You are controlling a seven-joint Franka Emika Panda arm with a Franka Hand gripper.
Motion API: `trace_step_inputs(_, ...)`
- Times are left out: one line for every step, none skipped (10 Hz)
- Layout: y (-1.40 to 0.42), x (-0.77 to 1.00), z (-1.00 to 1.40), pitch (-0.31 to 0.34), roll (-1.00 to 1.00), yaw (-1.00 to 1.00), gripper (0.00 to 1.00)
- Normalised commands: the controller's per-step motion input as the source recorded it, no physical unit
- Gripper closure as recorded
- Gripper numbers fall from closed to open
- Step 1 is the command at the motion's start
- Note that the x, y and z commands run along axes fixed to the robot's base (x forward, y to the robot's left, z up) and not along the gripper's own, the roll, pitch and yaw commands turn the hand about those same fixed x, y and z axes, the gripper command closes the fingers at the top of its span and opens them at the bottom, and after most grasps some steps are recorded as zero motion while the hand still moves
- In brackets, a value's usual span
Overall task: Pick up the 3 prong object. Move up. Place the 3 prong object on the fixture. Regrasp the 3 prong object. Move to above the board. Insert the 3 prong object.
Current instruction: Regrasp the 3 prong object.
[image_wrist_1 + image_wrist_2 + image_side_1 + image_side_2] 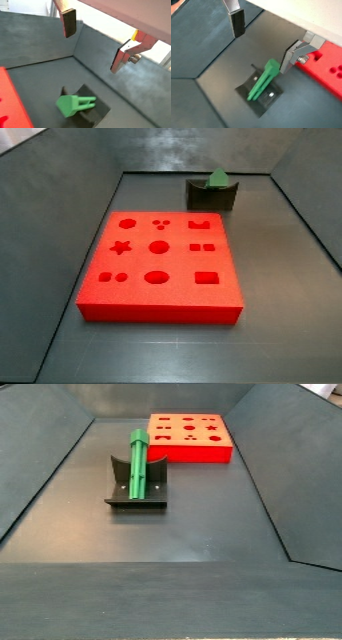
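Note:
The green 3 prong object (139, 459) lies along the dark fixture (135, 489), resting in its notch; in a side view only its end (217, 178) pokes above the fixture (211, 196). My gripper (262, 52) is open and hangs above it with nothing between the fingers (68, 25). Both wrist views look down past the jaws at the object (75, 105) (263, 81) on the fixture (93, 114) (258, 95). The red board (160, 263) (189, 439) lies flat near the fixture, and its edge shows in both wrist views (12, 107) (326, 67). Neither side view shows the gripper.
Everything sits on the dark grey floor (201, 534) of a bin with sloping grey walls (40, 188) all round. The fixture stands close to one wall, with the board between it and the opposite end.

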Motion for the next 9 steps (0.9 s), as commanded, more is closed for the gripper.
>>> trace_step_inputs(-0.04, 0.07, 0.00, 0.072, 1.00, 0.06, 0.00)
trace_step_inputs(-0.04, 0.09, 0.00, 0.101, 1.00, 0.07, 0.00)
trace_step_inputs(-0.04, 0.10, -0.01, 0.138, 1.00, 0.10, 0.00)
trace_step_inputs(-0.05, 0.10, -0.01, 0.166, 1.00, 0.13, 0.00)
trace_step_inputs(-0.05, 0.10, 0.00, 0.174, 0.92, 0.14, 0.00)
trace_step_inputs(-0.05, 0.10, -0.01, 0.161, 0.67, 0.16, 0.00)
trace_step_inputs(-0.05, 0.10, -0.01, 0.146, 0.48, 0.18, 0.00)
trace_step_inputs(-0.04, 0.10, 0.00, 0.114, 0.28, 0.19, 0.00)
trace_step_inputs(-0.03, 0.09, 0.00, 0.091, 0.23, 0.20, 0.00)
